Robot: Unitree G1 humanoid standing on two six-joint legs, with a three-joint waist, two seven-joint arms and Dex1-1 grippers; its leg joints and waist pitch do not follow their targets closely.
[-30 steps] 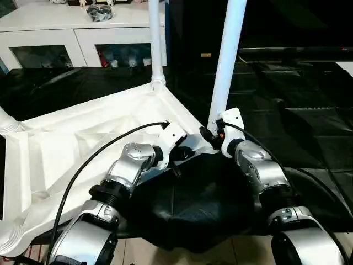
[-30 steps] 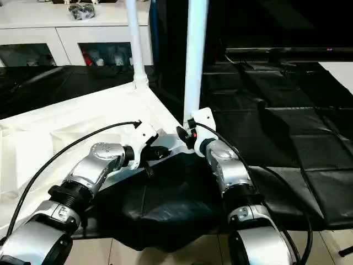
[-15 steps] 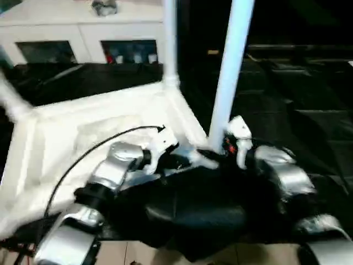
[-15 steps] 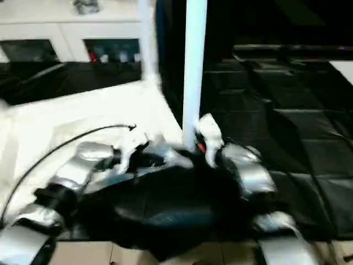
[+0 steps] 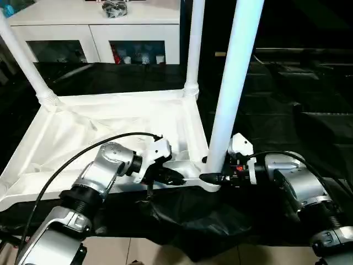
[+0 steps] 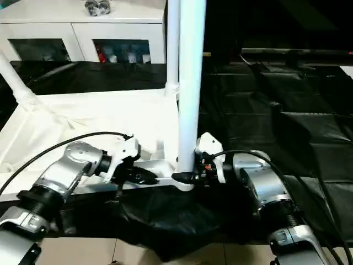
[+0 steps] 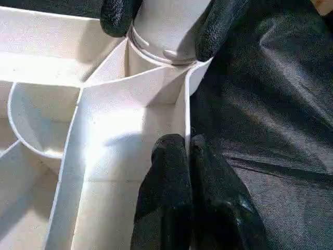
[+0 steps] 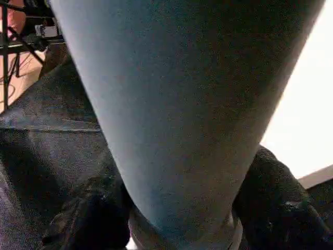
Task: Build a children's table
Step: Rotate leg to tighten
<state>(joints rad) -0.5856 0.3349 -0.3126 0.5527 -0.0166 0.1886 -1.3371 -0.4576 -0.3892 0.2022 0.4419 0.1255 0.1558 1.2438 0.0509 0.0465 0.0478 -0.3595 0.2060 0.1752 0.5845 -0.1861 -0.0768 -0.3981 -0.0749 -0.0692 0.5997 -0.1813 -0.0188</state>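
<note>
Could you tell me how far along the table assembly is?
Done: three legs stand upright in corner sockets of the upturned tabletop. In hand: the right end effector straddles the nearest leg at its socket; the left end effector pinches the tabletop's rim. Left: the near-left corner is cut off, so I cannot tell.

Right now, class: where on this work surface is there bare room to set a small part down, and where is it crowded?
Free: the black padded mat to the right of the upturned white plastic tabletop, and the strip behind it before the white glass-door cabinet. Crowded: the near corner, where the right gripper clasps the tall white tube leg and the left gripper pinches the rim.
</note>
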